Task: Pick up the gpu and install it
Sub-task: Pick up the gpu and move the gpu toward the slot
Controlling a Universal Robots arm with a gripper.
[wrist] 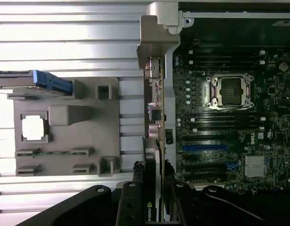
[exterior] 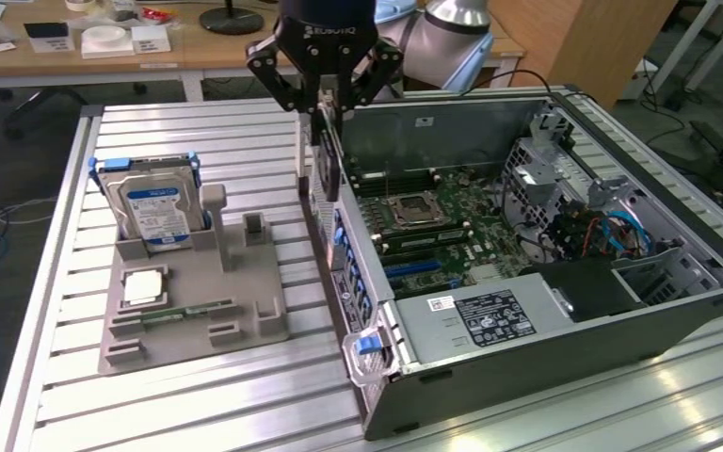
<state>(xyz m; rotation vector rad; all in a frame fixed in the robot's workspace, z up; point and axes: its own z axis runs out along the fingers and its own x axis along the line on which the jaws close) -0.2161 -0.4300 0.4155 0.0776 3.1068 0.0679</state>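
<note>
The gpu [exterior: 327,165] hangs edge-down from my gripper [exterior: 327,105], which is shut on its upper edge. It is a thin dark card held upright over one wall of the open computer case [exterior: 663,311], at the exterior view's left side of the case. In the wrist view the gpu [wrist: 154,117] is seen edge-on, its silver bracket [wrist: 156,33] at the far end, and my gripper [wrist: 154,190] clamps it from both sides. The card runs along the case wall, beside the motherboard [wrist: 229,122] and its blue slot [wrist: 203,147].
A grey holder [exterior: 230,311] on the slatted metal table carries an upright hard drive [exterior: 151,202], a square chip [exterior: 144,285] and a memory stick [exterior: 185,311]. Inside the case are the processor socket [exterior: 414,207], a power supply [exterior: 488,315] and cables [exterior: 606,235]. A wooden desk [exterior: 185,52] stands behind.
</note>
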